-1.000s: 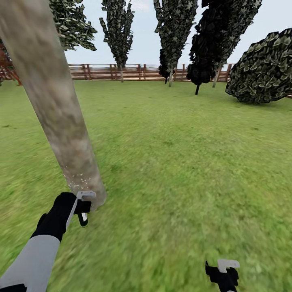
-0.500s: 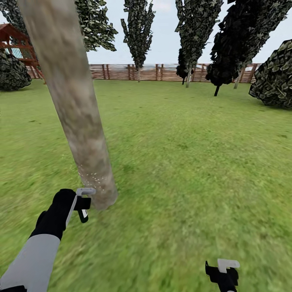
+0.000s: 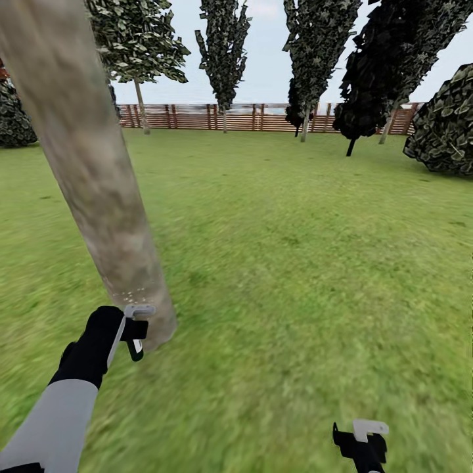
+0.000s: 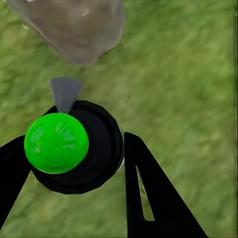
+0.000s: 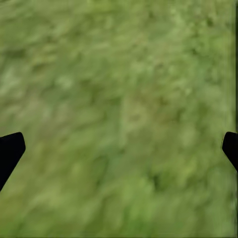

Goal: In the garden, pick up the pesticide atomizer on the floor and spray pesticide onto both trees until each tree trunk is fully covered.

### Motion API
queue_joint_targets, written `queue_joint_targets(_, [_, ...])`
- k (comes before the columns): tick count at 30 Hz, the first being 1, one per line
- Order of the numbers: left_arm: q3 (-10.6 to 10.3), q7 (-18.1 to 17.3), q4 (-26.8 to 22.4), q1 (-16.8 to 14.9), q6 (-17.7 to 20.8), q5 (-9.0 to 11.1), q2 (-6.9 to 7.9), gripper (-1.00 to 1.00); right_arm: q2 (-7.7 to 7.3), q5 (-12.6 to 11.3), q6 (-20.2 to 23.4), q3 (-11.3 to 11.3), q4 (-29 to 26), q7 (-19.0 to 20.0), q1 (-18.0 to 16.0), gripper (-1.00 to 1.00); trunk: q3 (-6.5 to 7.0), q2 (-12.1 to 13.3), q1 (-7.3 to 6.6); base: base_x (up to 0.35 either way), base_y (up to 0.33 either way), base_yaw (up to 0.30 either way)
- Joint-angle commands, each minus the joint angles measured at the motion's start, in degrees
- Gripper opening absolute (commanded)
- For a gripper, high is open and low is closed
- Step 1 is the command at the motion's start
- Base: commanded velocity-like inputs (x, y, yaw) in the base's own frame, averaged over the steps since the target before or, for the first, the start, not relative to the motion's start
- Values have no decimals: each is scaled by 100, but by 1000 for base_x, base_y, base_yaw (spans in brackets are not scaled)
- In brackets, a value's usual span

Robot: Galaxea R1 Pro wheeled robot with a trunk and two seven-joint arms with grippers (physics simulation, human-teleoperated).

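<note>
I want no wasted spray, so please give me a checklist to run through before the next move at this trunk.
1. Left gripper shut on the pesticide atomizer: ok.
2. Atomizer close to the tree trunk, near its base: ok.
3. Pesticide specks on the trunk: a few low down only; full cover not ok.
4. Trunk's far side covered: cannot tell.
5. Right gripper open over grass, free: ok.

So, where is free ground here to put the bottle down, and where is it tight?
Open grass runs from the tree trunk to the fence, and lies under the open right gripper. It is tight at the trunk's base, where the left gripper holds the pesticide atomizer.
</note>
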Motion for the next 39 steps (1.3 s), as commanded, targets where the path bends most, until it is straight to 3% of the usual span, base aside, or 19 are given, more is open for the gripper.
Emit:
queue_joint_targets(1, [9,-58,-7,-4,20,-62,-2,-100,0,-7,-13,16,4,-13,-3,100,-5,-2,0,91,-266,0])
queue_joint_targets(11, [6,-58,-7,-4,27,-62,7,-100,5,1,-13,20,4,-14,-3,100,-5,-2,0,11,-274,25])
queue_joint_targets(27, [9,-58,0,42,18,-62,0,-100,5,2,-14,20,1,-13,-3,100,-5,-2,0,108,-268,255])
queue_joint_targets(39, [7,62,87,164,-63,-86,119,-100,9,2,-13,20,4,-17,-3,100,-5,-2,0,117,-263,61])
